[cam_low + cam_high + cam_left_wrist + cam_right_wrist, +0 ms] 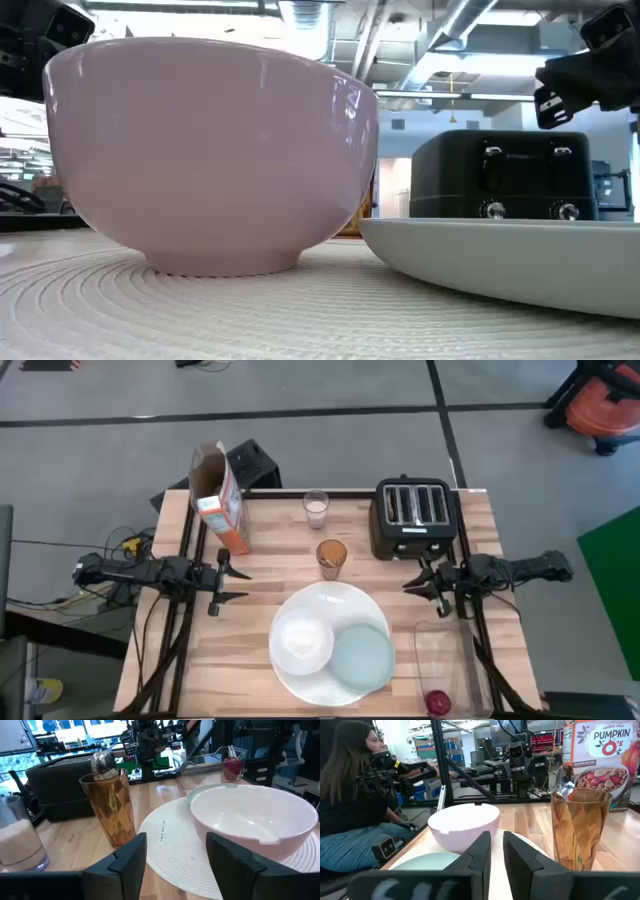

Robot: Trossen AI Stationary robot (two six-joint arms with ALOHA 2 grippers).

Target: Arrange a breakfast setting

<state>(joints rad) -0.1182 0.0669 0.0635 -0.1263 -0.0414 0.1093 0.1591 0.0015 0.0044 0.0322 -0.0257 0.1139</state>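
A large white placemat (322, 603) lies near the table's front middle. On it stand a pale pink bowl (302, 642) on the left and a pale green small plate (362, 656) on the right. Behind the placemat stands an amber glass (331, 557) with a spoon (104, 762) upright in it, its bowl end up. A milk glass (316, 510) stands farther back, and an orange-white cereal box (220, 500) stands at the far left. My left gripper (232, 582) hovers open left of the placemat. My right gripper (418, 580) hovers right of the placemat, shut on nothing.
A black toaster (414, 518) stands at the far right, just behind my right gripper. A clear container (438, 650) at the front right holds a red fruit (438, 703). Bare wood lies left of the placemat. A person (350, 795) sits beyond the table's front side.
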